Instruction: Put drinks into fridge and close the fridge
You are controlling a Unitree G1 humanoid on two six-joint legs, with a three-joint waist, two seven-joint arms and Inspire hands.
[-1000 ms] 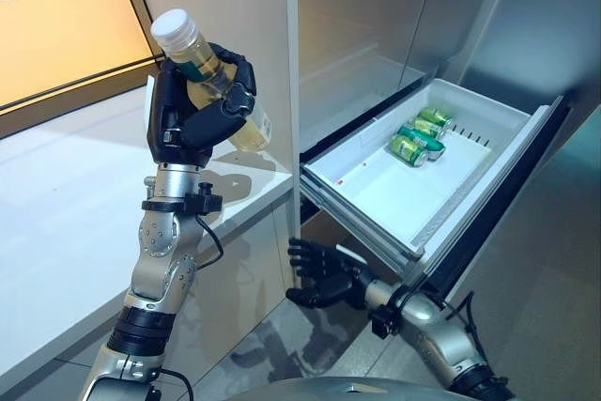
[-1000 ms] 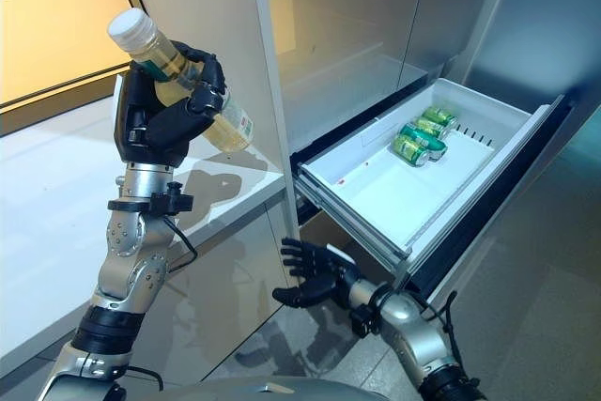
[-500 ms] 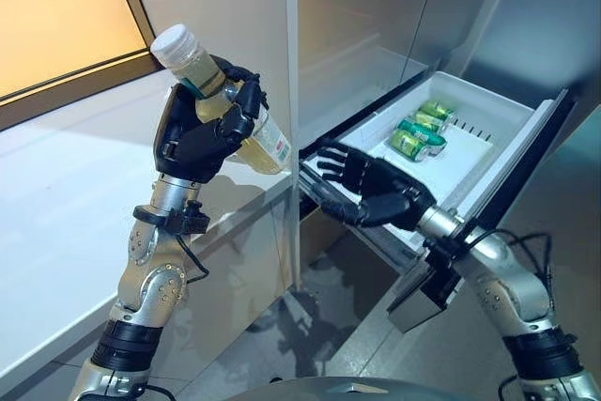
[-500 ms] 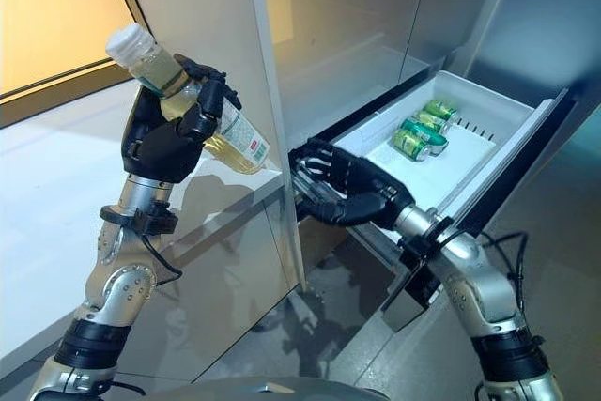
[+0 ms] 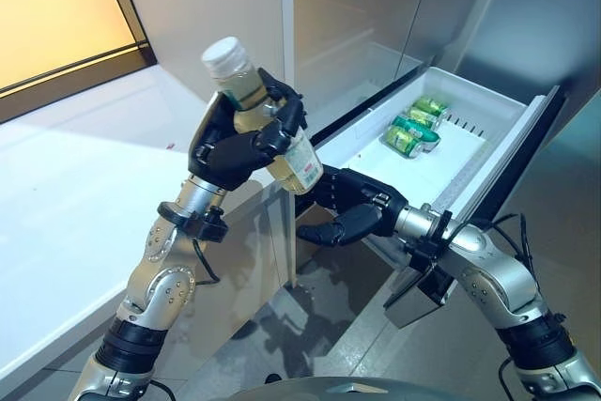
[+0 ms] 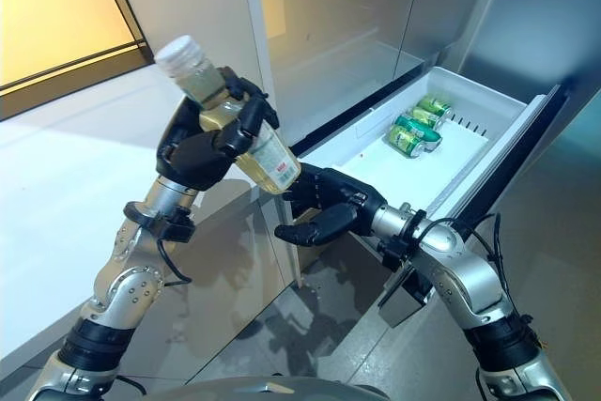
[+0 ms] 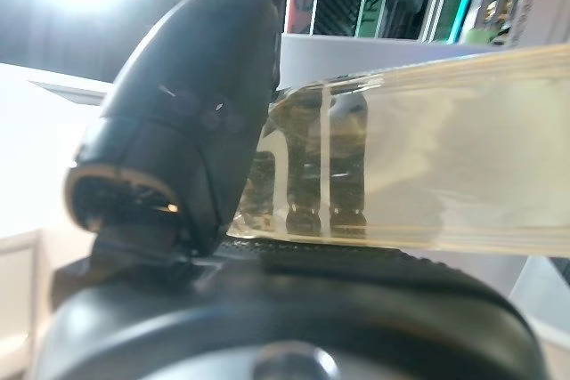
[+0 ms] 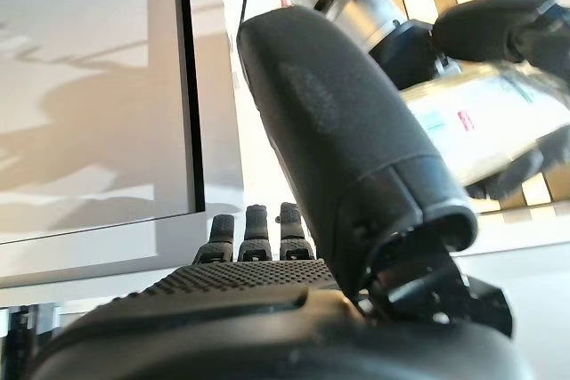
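My left hand is shut on a clear bottle of pale yellow drink with a white cap, held tilted with its base toward the open fridge drawer. The bottle also shows in the left wrist view, across the palm. My right hand is open, fingers spread, just below and beside the bottle's base, at the drawer's near corner. The right wrist view shows its thumb with the bottle past it. Green cans lie at the drawer's far end.
A white counter runs along the left. A pale upright panel stands between the counter and the drawer. The grey fridge front rises behind the drawer. The drawer's dark front panel juts out to the right.
My left hand has carried the bottle to the right, toward the drawer. My right hand has come up and closer under the bottle's base.
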